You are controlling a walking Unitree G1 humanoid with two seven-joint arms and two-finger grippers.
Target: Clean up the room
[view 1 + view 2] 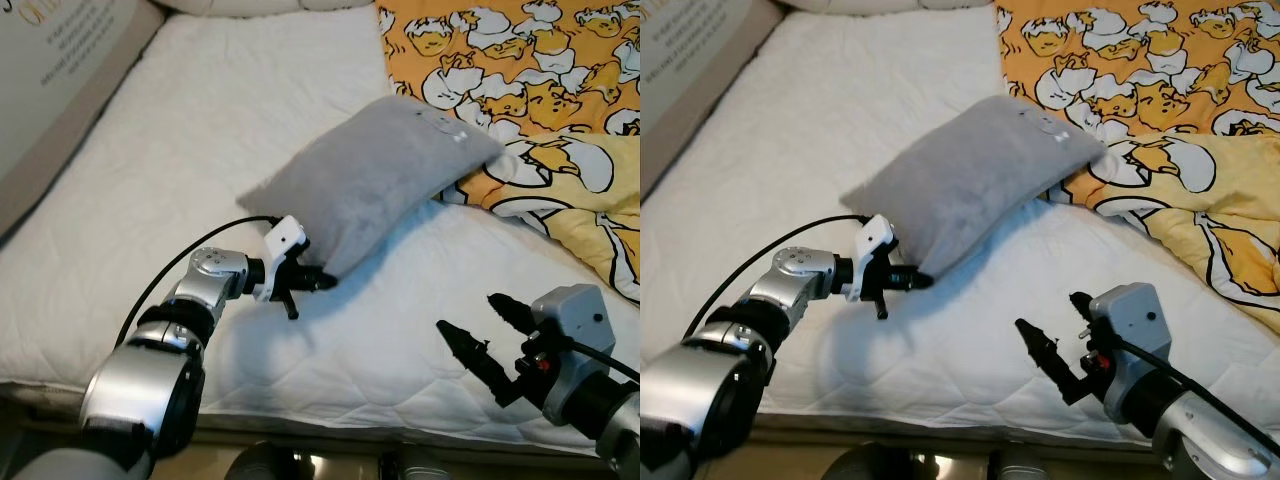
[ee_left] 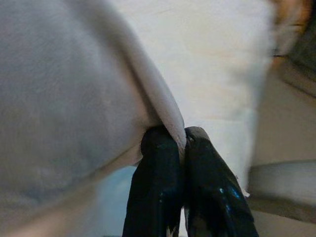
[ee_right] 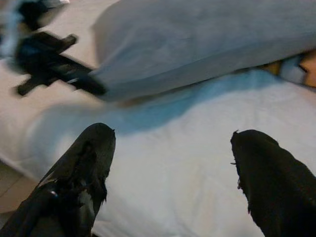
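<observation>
The robot's left arm reaches forward from seven o'clock, elbow bent, its left gripper (image 1: 322,280) with fingers (image 2: 157,177) pinched tight on the near corner of a grey pillow (image 1: 375,180) lifted off the white mattress (image 1: 200,170). The pillow lies tilted at the bed's centre, its far end resting on a yellow cartoon-print blanket (image 1: 540,90) at two o'clock. The right gripper (image 1: 480,335) hovers low over the mattress at five o'clock, fingers (image 3: 81,173) spread wide apart and empty, pointing toward the pillow.

Gold lettering on the headboard panel (image 1: 60,60); too blurred to read.
</observation>
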